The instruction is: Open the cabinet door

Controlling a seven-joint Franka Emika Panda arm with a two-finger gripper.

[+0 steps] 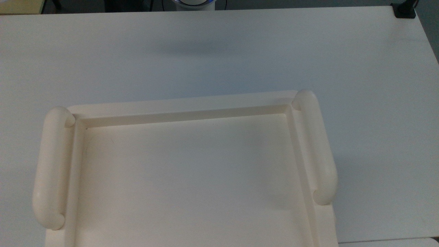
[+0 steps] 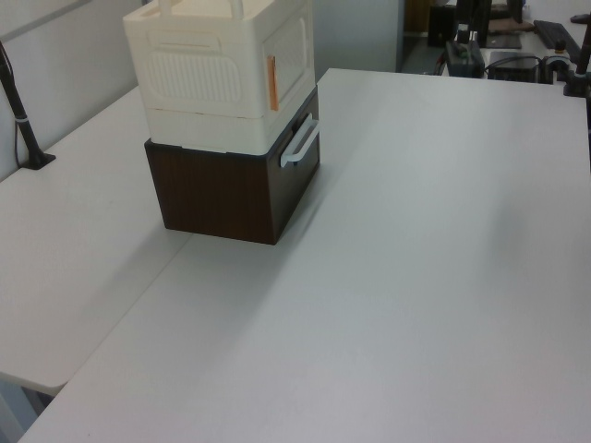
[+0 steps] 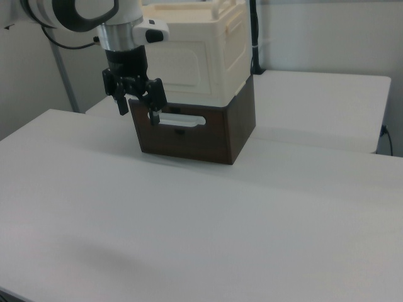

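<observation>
The cream cabinet [image 2: 222,69] looks like moulded plastic with a faint satin sheen; its side panel [image 2: 185,76] carries fine ribbing, while the cabinet door [image 3: 179,63] is smooth. On top, the recessed tray [image 1: 192,178] is matt and even, and its tubular side rails [image 1: 51,168] are rounded, smooth plastic with soft highlights. The dark brown drawer unit [image 2: 222,194] below has a matt finish, possibly wood-effect laminate, though no grain can be made out. Its pale bar handle [image 2: 300,143] appears smooth plastic. The white table [image 2: 425,277] is matt and plain. The gripper [image 3: 137,108] is black, dull-finished, under a glossy white arm shell [image 3: 119,12].
</observation>
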